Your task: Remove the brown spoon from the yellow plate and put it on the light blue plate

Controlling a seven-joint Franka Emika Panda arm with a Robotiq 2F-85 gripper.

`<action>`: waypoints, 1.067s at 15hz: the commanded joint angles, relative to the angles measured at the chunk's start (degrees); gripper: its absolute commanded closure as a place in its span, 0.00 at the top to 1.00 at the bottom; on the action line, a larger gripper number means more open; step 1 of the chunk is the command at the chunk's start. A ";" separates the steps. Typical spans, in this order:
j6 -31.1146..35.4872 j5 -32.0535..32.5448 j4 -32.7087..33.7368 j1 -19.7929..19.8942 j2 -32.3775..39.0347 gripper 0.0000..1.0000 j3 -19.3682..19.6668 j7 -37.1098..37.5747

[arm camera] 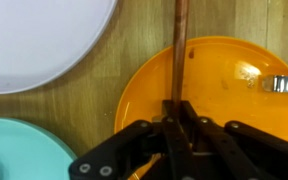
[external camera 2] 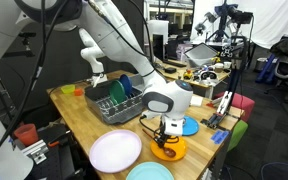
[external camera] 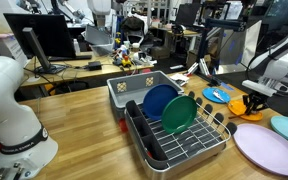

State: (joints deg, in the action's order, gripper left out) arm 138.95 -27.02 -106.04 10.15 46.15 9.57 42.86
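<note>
Stage: grasp | we find fingers (arm camera: 189,122) clamped on spoon (arm camera: 180,50) over yellow plate (arm camera: 234,110) | outstanding: carry to light blue plate (arm camera: 19,150), then release.

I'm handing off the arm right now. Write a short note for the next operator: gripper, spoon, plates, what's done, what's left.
Gripper: jaws closed on the brown spoon, over the yellow plate.
Spoon: held at one end, with the rest reaching past the plate's rim. I cannot tell whether it has lifted clear.
Light blue plate: beside the yellow plate, not touching it.
Done: the grasp.
Left: lift if not already clear, carry to the light blue plate, release.
Note: the lavender plate is not the target. A metal utensil also reaches over the yellow plate.
</note>
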 commanded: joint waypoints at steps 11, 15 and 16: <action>4.78 -11.94 -5.39 3.81 -9.29 0.02 -3.74 -2.60; 5.39 -23.47 -10.00 5.55 -13.51 0.02 -3.73 -6.19; 5.80 -26.92 -11.27 6.00 -14.30 0.02 -3.56 -7.79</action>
State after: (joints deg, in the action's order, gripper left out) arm 142.35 -46.52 -112.97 14.13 34.86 7.39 38.92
